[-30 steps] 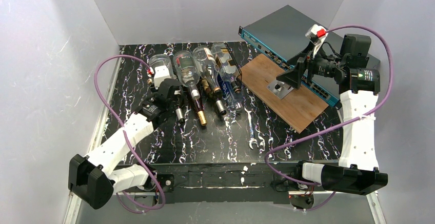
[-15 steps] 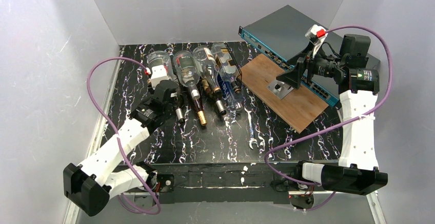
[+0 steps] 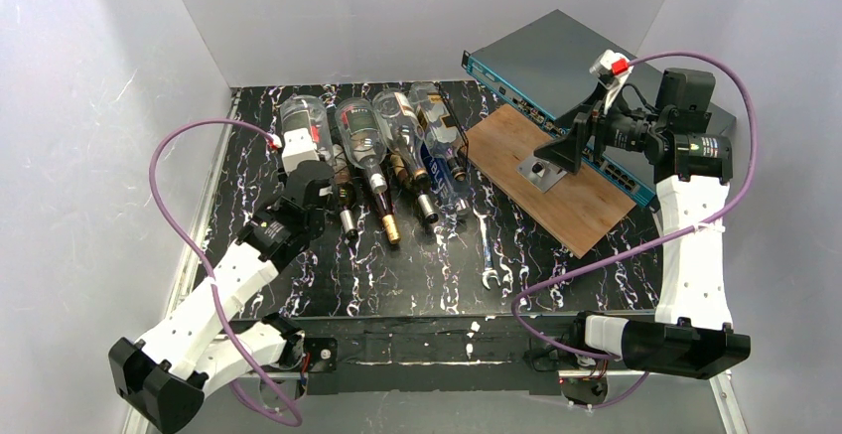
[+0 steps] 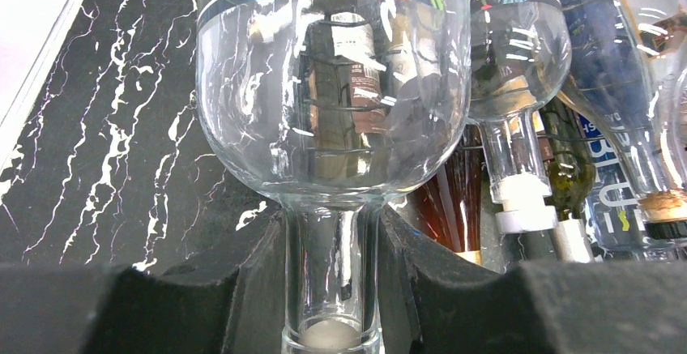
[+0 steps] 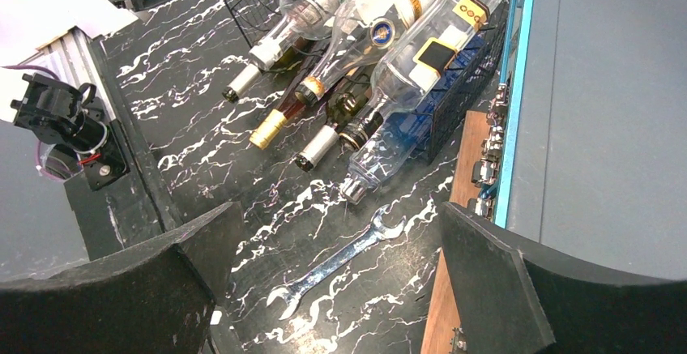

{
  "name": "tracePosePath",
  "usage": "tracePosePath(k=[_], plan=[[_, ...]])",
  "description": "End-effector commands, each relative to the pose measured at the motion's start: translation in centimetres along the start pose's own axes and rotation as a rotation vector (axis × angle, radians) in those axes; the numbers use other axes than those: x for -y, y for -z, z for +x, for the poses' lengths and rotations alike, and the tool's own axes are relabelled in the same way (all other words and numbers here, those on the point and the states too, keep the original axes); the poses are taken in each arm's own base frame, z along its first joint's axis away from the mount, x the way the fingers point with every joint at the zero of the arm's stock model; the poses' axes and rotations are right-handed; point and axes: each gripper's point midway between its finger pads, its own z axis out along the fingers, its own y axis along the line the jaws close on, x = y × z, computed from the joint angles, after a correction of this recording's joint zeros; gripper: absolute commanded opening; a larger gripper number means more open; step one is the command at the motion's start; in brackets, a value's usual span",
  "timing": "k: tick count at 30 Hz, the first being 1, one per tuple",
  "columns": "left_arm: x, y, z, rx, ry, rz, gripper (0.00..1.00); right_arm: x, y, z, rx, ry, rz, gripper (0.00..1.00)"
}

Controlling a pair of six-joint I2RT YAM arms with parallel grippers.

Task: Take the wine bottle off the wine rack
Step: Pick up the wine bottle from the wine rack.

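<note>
One clear wine bottle (image 4: 332,111) (green label), neck in left hand (image 4: 332,289)

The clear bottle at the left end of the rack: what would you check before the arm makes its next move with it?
1. Left tool shut on the neck of the clear bottle: ok.
2. Neck centred between the black pads: ok.
3. Clear bottle apart from the neighbouring bottle: cannot tell; they overlap in the left wrist view.
4. Clear bottle free of the wine rack: cannot tell.
5. Right tool open and well away, above the wooden board: ok.
6. Wrench lying away from the left arm's side: ok.
</note>
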Motion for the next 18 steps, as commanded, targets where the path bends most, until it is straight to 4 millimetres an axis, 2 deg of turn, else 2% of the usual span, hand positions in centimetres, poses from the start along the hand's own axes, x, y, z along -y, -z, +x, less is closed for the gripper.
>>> tracePosePath(k=[1, 18], plan=[[0.2, 3.0, -8.7, 0.250, 0.214, 0.048, 0.00, -0.4, 0.2, -0.6, 0.025, 0.029, -0.002, 1.00], [3.3, 4.6, -9.0, 0.227, 0.239, 0.206, 0.00, -0.4, 0.2, -0.3, 0.025, 0.028, -0.001, 1.00]])
